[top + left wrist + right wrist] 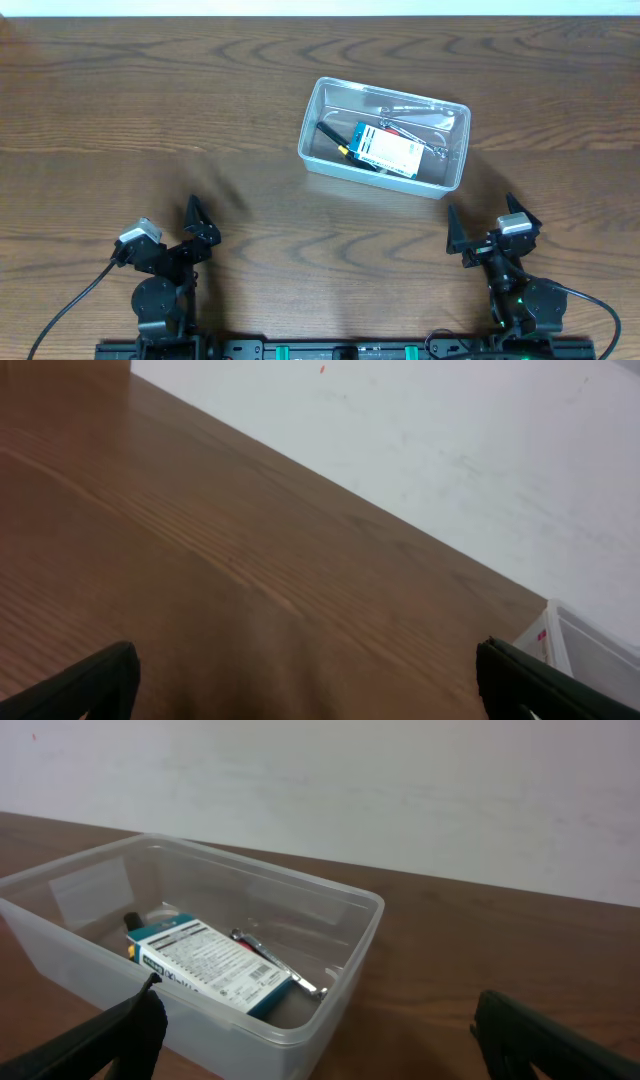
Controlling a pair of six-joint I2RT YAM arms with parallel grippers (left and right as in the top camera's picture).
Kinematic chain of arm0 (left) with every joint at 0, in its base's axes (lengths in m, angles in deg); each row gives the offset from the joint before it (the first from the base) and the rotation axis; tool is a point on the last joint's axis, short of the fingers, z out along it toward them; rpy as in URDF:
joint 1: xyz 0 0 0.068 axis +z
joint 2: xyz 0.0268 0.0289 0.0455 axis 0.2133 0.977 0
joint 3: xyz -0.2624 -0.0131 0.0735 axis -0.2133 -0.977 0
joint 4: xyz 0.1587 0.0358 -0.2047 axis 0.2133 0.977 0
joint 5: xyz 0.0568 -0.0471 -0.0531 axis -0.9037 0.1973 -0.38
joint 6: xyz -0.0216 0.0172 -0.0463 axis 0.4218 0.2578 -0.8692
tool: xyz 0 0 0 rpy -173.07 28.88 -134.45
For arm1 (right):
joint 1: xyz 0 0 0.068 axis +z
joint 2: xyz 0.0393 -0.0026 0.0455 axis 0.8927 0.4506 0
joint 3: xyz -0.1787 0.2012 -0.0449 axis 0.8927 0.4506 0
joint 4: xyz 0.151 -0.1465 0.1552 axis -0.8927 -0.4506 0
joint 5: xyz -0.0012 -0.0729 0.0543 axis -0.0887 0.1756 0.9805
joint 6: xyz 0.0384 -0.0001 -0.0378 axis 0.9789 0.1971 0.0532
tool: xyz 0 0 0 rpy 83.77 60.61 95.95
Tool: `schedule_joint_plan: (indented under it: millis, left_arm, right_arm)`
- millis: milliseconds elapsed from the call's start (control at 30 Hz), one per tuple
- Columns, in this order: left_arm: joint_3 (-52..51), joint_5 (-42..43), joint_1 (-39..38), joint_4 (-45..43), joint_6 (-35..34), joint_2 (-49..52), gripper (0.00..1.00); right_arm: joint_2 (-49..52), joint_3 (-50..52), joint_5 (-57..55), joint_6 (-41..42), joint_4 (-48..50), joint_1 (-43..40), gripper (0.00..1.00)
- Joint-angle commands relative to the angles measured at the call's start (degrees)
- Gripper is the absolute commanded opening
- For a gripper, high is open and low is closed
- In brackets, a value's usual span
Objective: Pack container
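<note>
Closest in, at the near edge of the counter on its left side, the left fingers are standing spread wide, pinching nothing and hovering over bare wood. From the left wrist view the same black fingers are showing at the two bottom corners, with brown wood grain running away toward a pale wall and one corner of the container peeking in at the far right.

Further right, past the middle of the counter and toward its far edge, the clear plastic container is sitting slightly turned against the counter's edges. Inside it, a black item with a yellow end is lying at the left, a blue and white printed box is lying flat in the middle, and a thin metal tool is resting just behind the box, toward the far wall.

At the near edge on the right, the right fingers are also standing spread wide and holding nothing, close to the container's near right corner. The right wrist view is looking between these fingers at the container, with the box and the metal tool showing side by side on its floor.
</note>
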Motion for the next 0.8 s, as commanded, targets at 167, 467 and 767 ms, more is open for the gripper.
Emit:
schedule_joint_plan:
  millis: [167, 467, 767]
  left_arm:
    - [-2.4, -0.5, -0.2, -0.7, 5.6, -0.5, 0.98]
    - [-2.4, -0.5, -0.2, -0.7, 8.4, -0.3, 0.98]
    - [-2.4, -0.5, -0.2, -0.7, 8.4, -0.3, 0.98]
  right_arm:
    - [-0.5, 0.2, 0.7, -0.6, -0.1, -0.6, 0.99]
    - [-0.5, 0.2, 0.7, -0.6, -0.1, -0.6, 0.99]
    - [-0.5, 0.2, 0.7, -0.6, -0.1, -0.6, 0.99]
